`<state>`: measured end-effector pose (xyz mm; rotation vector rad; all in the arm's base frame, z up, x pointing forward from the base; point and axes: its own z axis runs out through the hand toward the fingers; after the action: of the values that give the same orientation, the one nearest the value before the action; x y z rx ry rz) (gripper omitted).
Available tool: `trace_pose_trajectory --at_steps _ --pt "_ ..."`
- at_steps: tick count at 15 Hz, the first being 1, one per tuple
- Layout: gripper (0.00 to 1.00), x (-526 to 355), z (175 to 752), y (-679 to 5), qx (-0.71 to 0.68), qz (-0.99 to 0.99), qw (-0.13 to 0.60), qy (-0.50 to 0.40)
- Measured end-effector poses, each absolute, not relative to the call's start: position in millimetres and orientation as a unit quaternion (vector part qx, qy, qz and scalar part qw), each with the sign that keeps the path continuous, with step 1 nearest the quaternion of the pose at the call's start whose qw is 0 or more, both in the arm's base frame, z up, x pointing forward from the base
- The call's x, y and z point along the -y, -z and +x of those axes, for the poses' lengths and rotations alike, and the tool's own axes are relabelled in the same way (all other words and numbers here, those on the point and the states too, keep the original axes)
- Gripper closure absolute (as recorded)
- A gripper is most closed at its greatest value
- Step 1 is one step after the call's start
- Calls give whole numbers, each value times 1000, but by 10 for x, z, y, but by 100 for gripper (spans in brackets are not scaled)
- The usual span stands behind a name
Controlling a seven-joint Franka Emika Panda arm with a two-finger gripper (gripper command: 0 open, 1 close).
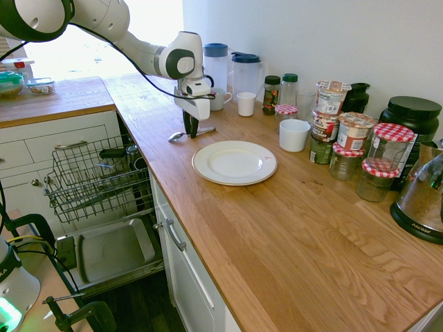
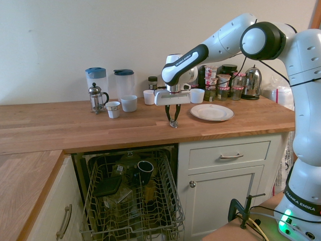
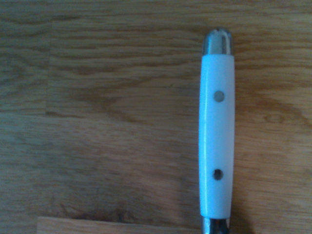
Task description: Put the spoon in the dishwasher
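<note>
Your spoon [image 1: 181, 135] lies flat on the wooden tabletop [image 1: 291, 228], close to its edge above the dishwasher [image 1: 97, 187], with the bowl pointing left toward that edge in the first exterior view. In the wrist view its handle [image 3: 217, 131] shows white with two rivets and a metal end cap. You have the end effector [image 1: 191, 128] set straight down on the spoon, its dark fingers still open and closing around the handle with the tips at the tabletop. Just to the right of it sits a white plate [image 1: 234, 162]. Below the tabletop edge, the dishwasher stands open, its wire rack pulled out and its door dropped down.
</note>
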<state>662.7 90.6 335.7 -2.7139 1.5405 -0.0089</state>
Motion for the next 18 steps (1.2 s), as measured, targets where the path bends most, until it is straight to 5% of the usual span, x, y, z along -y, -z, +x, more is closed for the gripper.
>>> trace_pose_trajectory --at_steps 9,18 --pt "100 -983 6441 -3396 -475 -880 25 4" --pt "100 -1863 5166 -3837 -456 -887 45 52"
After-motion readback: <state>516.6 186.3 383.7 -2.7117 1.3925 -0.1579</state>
